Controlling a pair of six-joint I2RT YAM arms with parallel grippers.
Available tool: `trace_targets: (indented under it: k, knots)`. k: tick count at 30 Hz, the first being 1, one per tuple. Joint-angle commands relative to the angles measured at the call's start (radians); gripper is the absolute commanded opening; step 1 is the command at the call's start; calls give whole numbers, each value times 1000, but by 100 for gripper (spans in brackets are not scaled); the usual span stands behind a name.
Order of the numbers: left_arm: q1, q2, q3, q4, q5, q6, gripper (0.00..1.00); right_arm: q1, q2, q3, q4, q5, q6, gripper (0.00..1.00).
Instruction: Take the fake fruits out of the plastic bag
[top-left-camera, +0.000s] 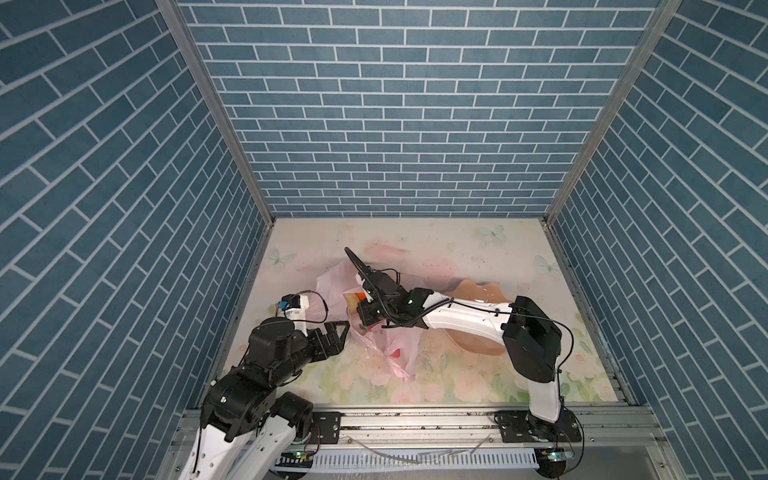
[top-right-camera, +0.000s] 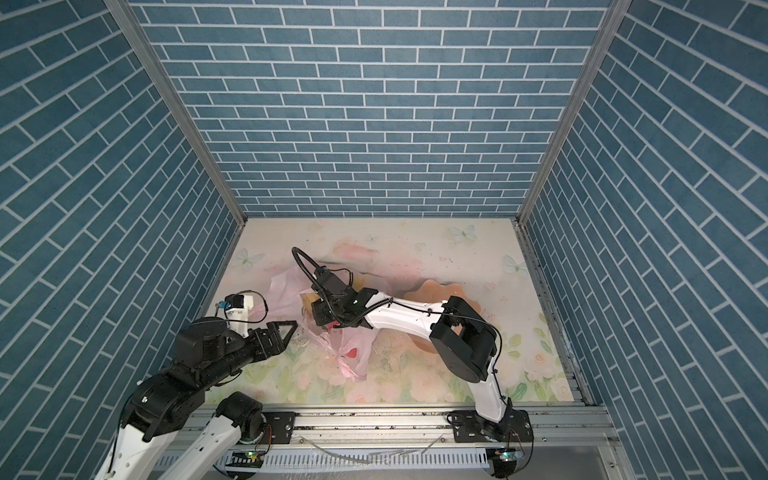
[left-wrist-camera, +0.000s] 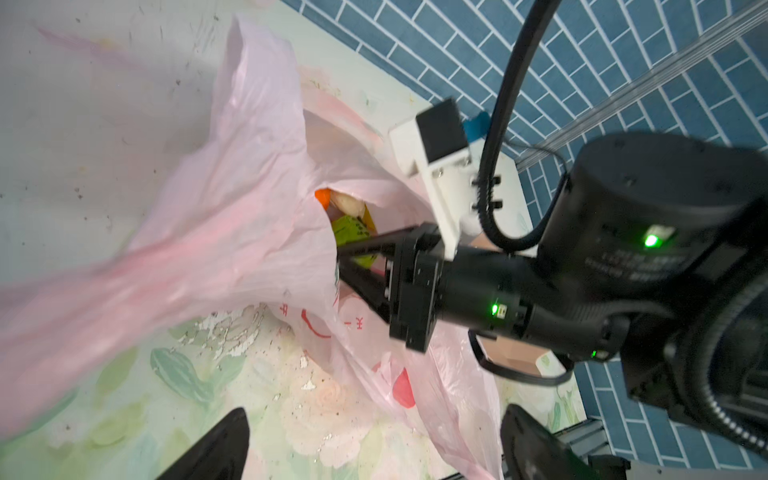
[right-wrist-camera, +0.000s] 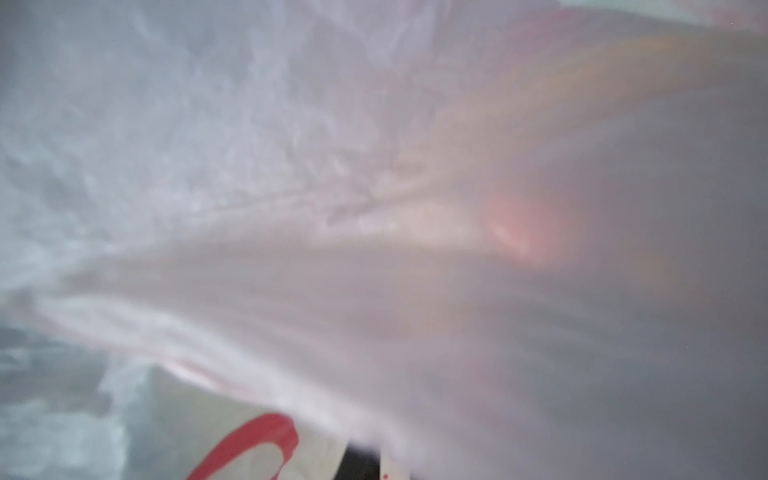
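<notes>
The pale pink plastic bag (top-left-camera: 392, 353) (top-right-camera: 353, 353) lies crumpled at centre-left, its mouth gaping in the left wrist view (left-wrist-camera: 249, 208). Inside the mouth show fake fruits: an orange (left-wrist-camera: 322, 195), a cream-white lump (left-wrist-camera: 347, 203) and a bumpy green ball (left-wrist-camera: 349, 230). My right gripper (top-left-camera: 358, 323) (top-right-camera: 311, 322) (left-wrist-camera: 338, 254) reaches across to the mouth. Its fingers meet at a point on the rim film, shut on the bag. Film fills the right wrist view (right-wrist-camera: 291, 208). My left gripper (top-left-camera: 340, 334) (top-right-camera: 286, 332) (left-wrist-camera: 374, 457) stands wide open beside the bag, gripping nothing; a loose strip of bag lies below its fingers.
A peach-coloured scalloped bowl (top-left-camera: 478, 291) (top-right-camera: 428, 289) sits right of the bag, partly under the right arm. The flowered table mat (top-left-camera: 457, 257) is bounded by blue brick walls on three sides and a metal rail (top-left-camera: 415, 419) in front.
</notes>
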Motion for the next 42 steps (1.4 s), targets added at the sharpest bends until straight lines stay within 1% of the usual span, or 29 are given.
trace_targets:
  k: [1, 3, 4, 8, 14, 17, 19, 23, 29, 32, 33, 39, 42]
  knots:
    - [-4, -44, -43, -76, 27, -27, 93, -19, 27, 84, -1, 78, -51, 15]
    - [-5, -55, -51, -59, 15, -41, 89, -28, 33, 106, 1, 99, -68, 16]
    - [-5, -55, -86, -42, 0, -46, 86, -31, 34, 113, 3, 113, -76, 16]
    - [-4, -5, -154, 109, -79, -53, 81, -45, 31, 128, 19, 142, -105, 18]
    - [-2, 154, -214, 393, -134, -41, 82, -61, 44, 157, 15, 141, -126, 18]
    - [-2, 192, -240, 521, -130, -26, 85, -65, 49, 159, 15, 136, -127, 19]
    - [-2, 202, -255, 577, -125, -26, 86, -67, 53, 159, 16, 133, -126, 18]
    - [-3, 204, -277, 624, -108, -26, 86, -69, 57, 165, 14, 125, -126, 19]
    - [-2, 201, -293, 637, -118, -35, 86, -69, 61, 176, 14, 119, -126, 18]
    - [-2, 227, -291, 635, -142, -34, 81, -69, 62, 183, 11, 121, -132, 19]
    - [-2, 237, -293, 642, -153, -32, 78, -71, 62, 184, 9, 127, -135, 18]
    - [-2, 334, -329, 693, -244, -30, 49, -71, 55, 189, -11, 193, -185, 18]
    - [-3, 362, -357, 708, -284, -35, 39, -71, 52, 185, -23, 236, -218, 18]
